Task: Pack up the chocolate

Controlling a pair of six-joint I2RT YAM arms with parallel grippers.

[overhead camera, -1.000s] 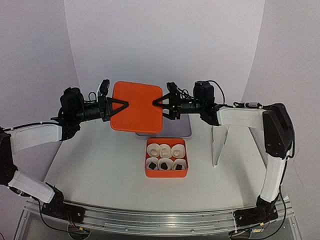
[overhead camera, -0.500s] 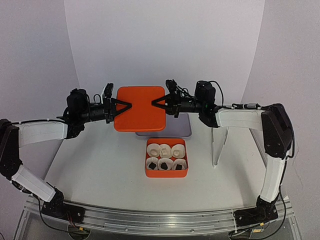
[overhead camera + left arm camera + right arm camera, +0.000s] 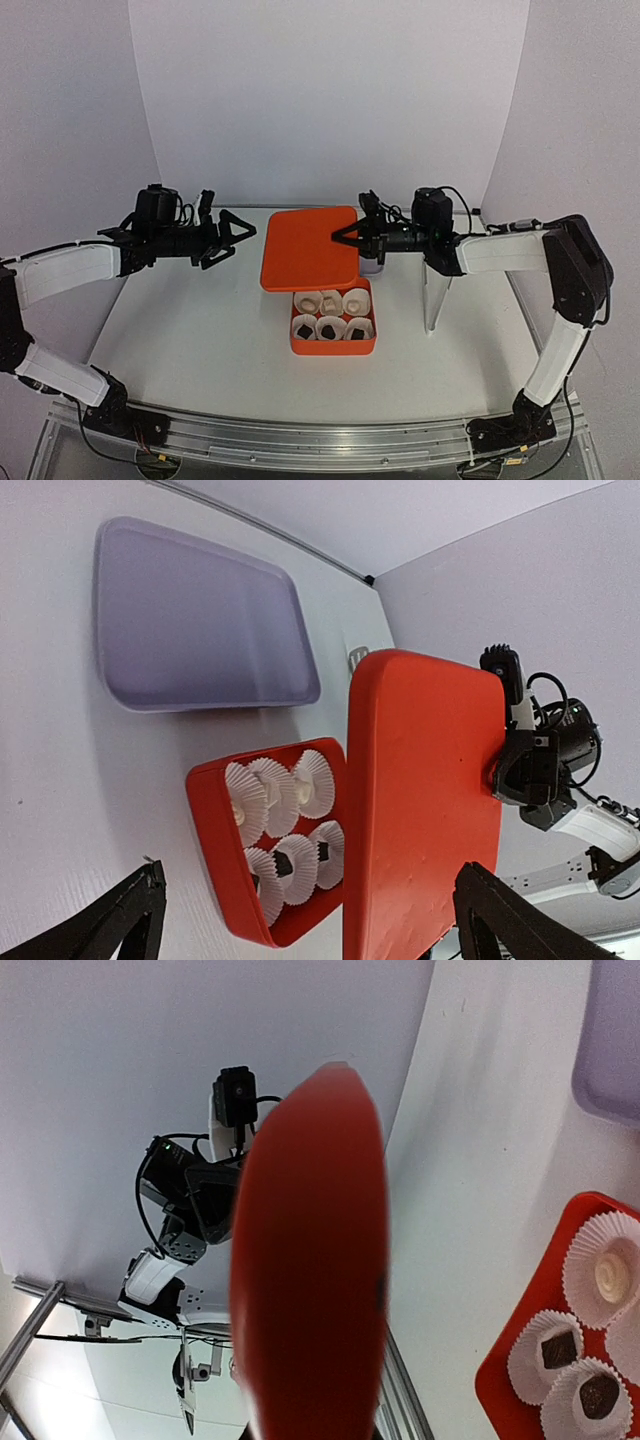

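The chocolate sits in white paper cups inside an orange box (image 3: 333, 346): three cream-white lumps (image 3: 330, 297) in the far row and three dark ones (image 3: 328, 330) in the near row. The dark lumps (image 3: 560, 1348) and a white one (image 3: 612, 1275) also show in the right wrist view. An orange lid (image 3: 308, 248) hangs in the air just behind and above the box. My right gripper (image 3: 342, 238) is shut on the lid's right edge. My left gripper (image 3: 245, 240) stands open to the left of the lid, apart from it. From the left wrist, the lid (image 3: 425, 810) overlaps the box (image 3: 215, 850).
A lavender tray (image 3: 200, 630) lies on the table behind the box, mostly hidden by the lid from above. A pair of tongs lies on the table to the right of the box. White walls close the back and sides.
My left gripper opened, let go of the lid and drew back left. My right gripper closed on the lid's right edge and carried it right and down toward the box.
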